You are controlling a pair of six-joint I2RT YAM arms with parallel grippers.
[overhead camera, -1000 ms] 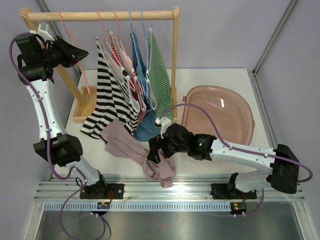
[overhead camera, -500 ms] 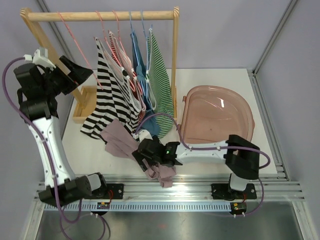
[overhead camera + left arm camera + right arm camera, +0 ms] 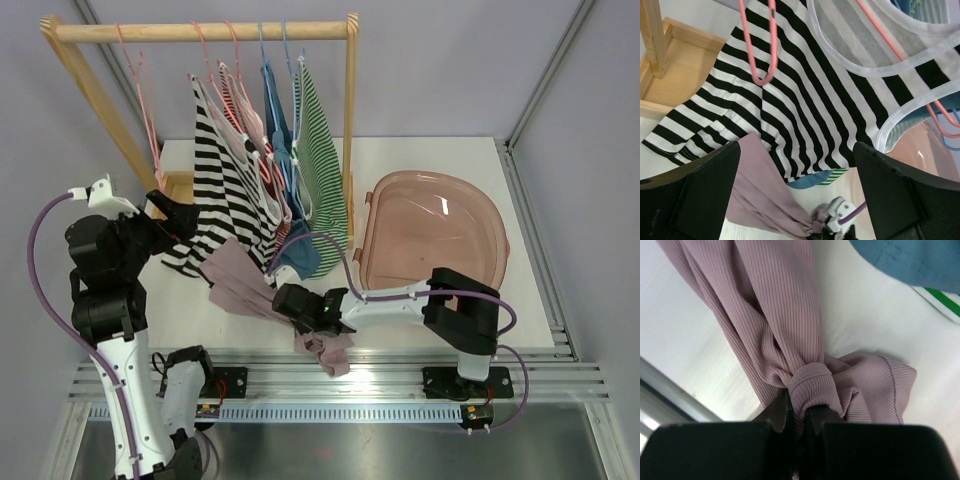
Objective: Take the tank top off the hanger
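Pink basin (image 3: 440,235) (translucent) sits beside the wooden rack (image 3: 350,120).

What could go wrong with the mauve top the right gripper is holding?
The right gripper pinches only a bunched fold of the mauve tank top, so it could slip free. The top's far end touches the hem of the striped top; dragging might tug that garment. Its near end drapes onto the rail and may snag.

no legible text, labels, brands, numbers or signs in any view, nothing readable on the mauve tank top (image 3: 790,315), the black-and-white striped top (image 3: 805,115), the wooden rack (image 3: 170,32) or the pink basin (image 3: 440,240)
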